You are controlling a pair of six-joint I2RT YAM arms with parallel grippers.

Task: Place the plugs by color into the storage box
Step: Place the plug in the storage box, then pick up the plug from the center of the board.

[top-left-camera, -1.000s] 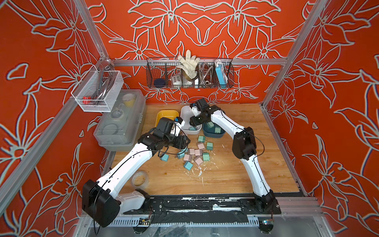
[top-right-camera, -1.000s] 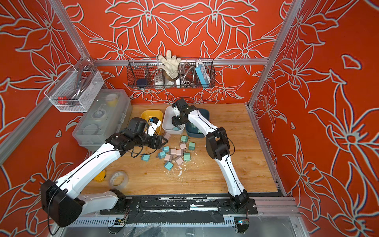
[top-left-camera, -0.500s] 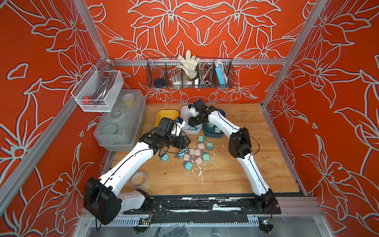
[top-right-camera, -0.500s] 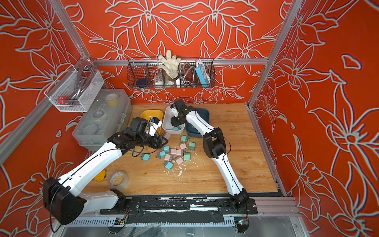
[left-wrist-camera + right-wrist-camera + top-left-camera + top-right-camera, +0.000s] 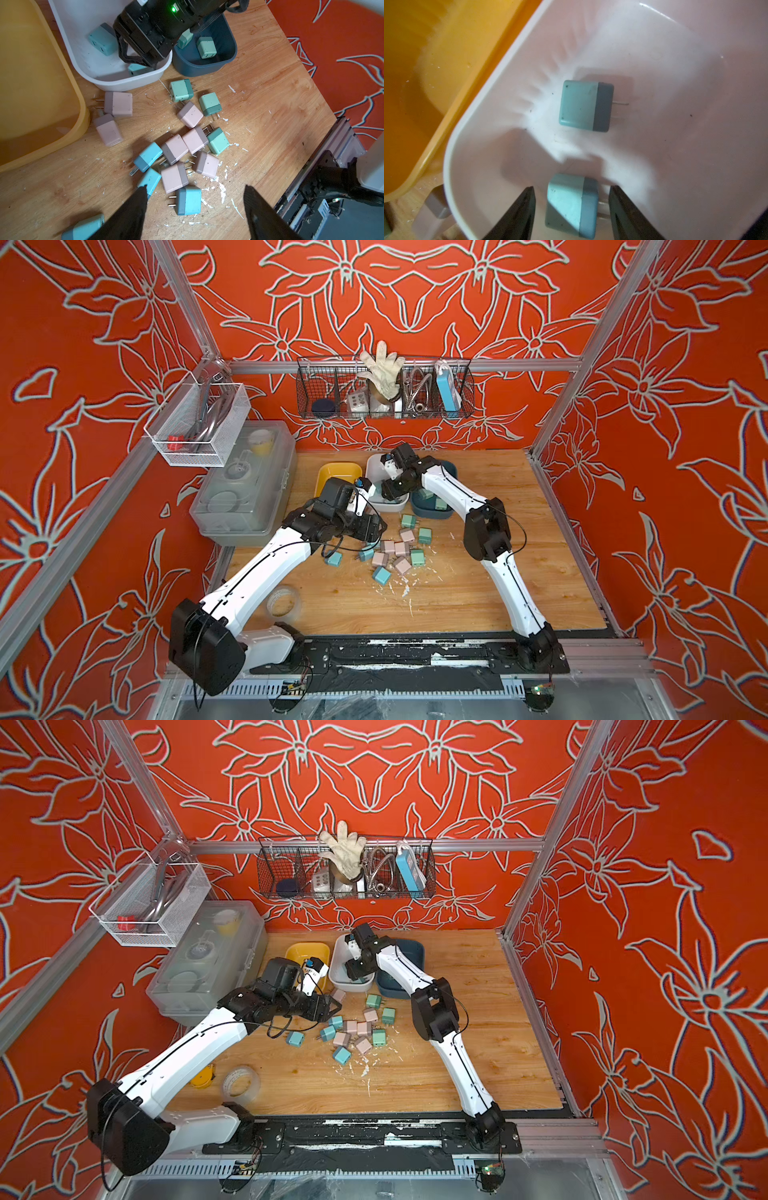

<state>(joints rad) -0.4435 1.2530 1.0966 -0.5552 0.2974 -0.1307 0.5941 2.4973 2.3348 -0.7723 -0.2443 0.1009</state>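
Note:
The storage box stands as three tubs: yellow (image 5: 338,472), white (image 5: 374,466) and dark blue (image 5: 440,512). Several pink, light blue and mint plugs (image 5: 397,549) lie loose on the wooden table in front of them. My right gripper (image 5: 571,188) is open inside the white tub (image 5: 675,62), with a light blue plug (image 5: 566,203) tilted between its fingers and touching neither. Another light blue plug (image 5: 581,104) lies on that tub's floor. Mint plugs (image 5: 206,47) lie in the dark blue tub. My left gripper (image 5: 195,188) hangs open over the pile, above a light blue plug (image 5: 188,200).
A grey lidded case (image 5: 245,485) stands at the left, beside the yellow tub. A tape roll (image 5: 284,603) lies near the front left. A wire basket (image 5: 384,387) hangs on the back wall and a white mesh basket (image 5: 199,423) on the left wall. White flecks litter the table.
My right gripper's fingers have spread apart over the white tub and let go of the light blue plug. My left gripper has opened a little wider and stayed in place over the pile.

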